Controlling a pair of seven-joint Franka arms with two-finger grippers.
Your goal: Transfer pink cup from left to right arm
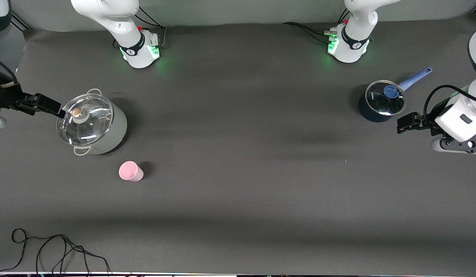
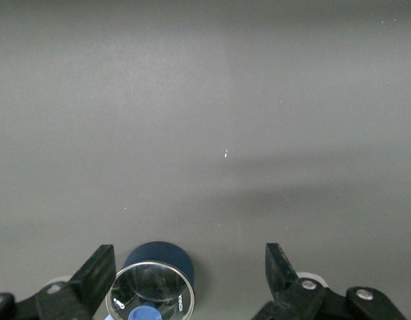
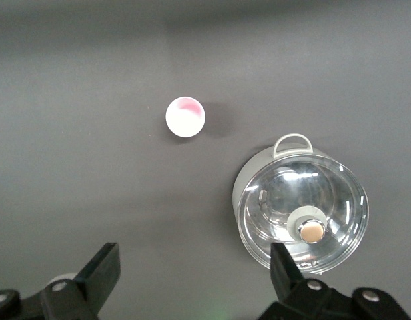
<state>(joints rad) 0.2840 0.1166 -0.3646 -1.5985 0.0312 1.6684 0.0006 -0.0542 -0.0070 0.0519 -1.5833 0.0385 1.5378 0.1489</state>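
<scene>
The pink cup (image 1: 131, 171) stands alone on the dark table, toward the right arm's end and nearer to the front camera than the grey-green pot (image 1: 116, 130). It also shows in the right wrist view (image 3: 185, 117), from above. My right gripper (image 1: 56, 109) hovers open and empty over the edge of the grey-green pot, well apart from the cup; its jaws stand wide in the right wrist view (image 3: 195, 267). My left gripper (image 1: 404, 123) is open and empty in the air beside the blue saucepan (image 1: 370, 113), at the left arm's end; its jaws are also wide in the left wrist view (image 2: 190, 267).
The grey-green pot (image 3: 285, 193) has a glass lid with a round knob. The blue saucepan (image 2: 158, 253) has a glass lid and a blue handle (image 1: 416, 77). A black cable (image 1: 49, 250) lies along the table's edge nearest the front camera.
</scene>
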